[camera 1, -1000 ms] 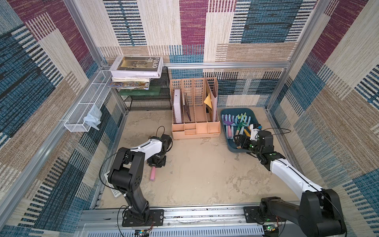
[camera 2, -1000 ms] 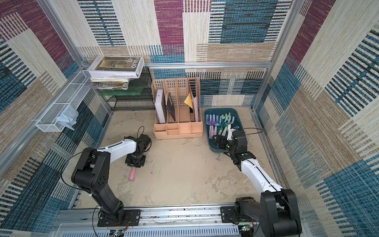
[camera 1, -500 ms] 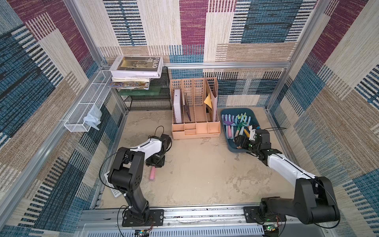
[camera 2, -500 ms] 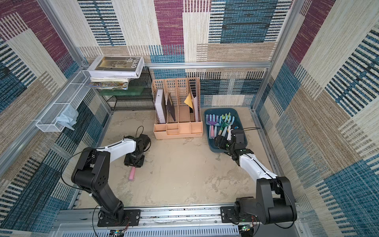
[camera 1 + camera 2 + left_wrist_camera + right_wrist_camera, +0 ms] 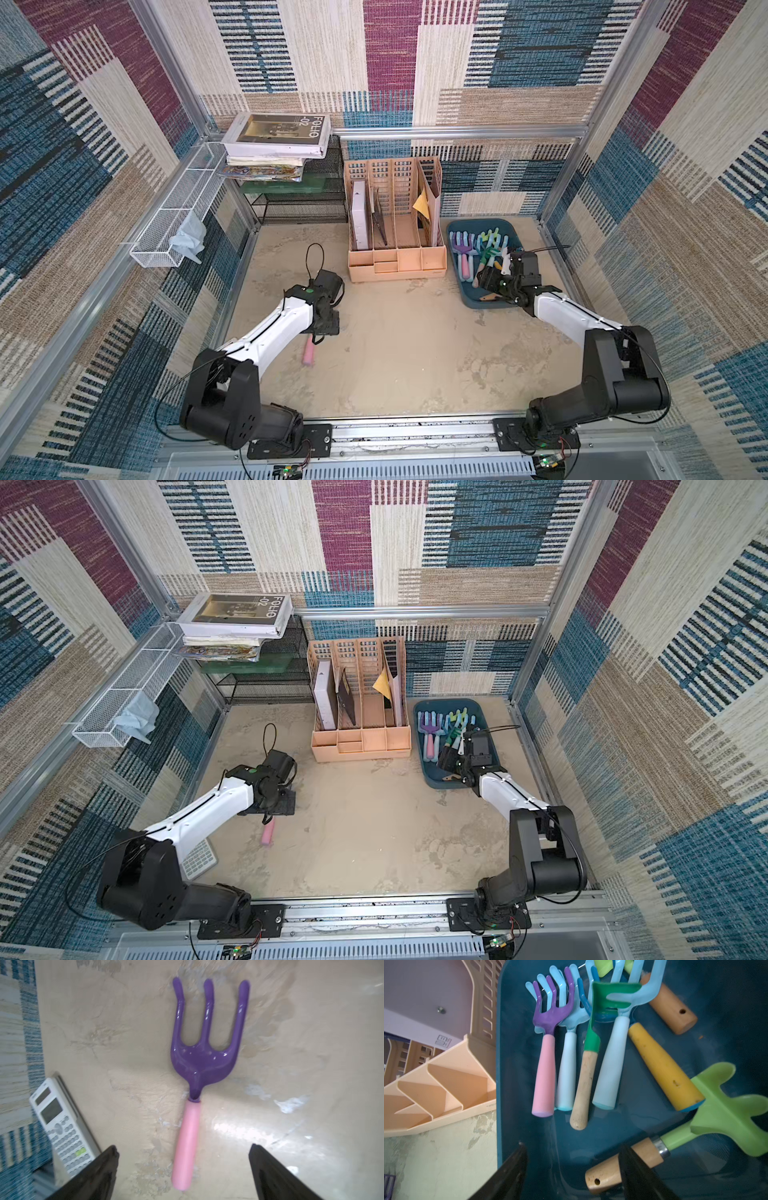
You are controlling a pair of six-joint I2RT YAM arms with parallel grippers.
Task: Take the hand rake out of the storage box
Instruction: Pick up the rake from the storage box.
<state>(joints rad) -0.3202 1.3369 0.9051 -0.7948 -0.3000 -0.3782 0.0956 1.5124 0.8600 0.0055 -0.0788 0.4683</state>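
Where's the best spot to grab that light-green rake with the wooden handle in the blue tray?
Its wooden handle, from above, jaws straddling it crosswise. The light-green rake lies flat in the storage box with the box's bare bottom beside its handle, which is straight and narrower than the splayed head.

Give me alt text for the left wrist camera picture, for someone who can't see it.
A purple three-pronged hand rake with a pink handle lies flat on the beige table, its handle end between the spread black fingers of the open left pincer. A white calculator lies beside it.
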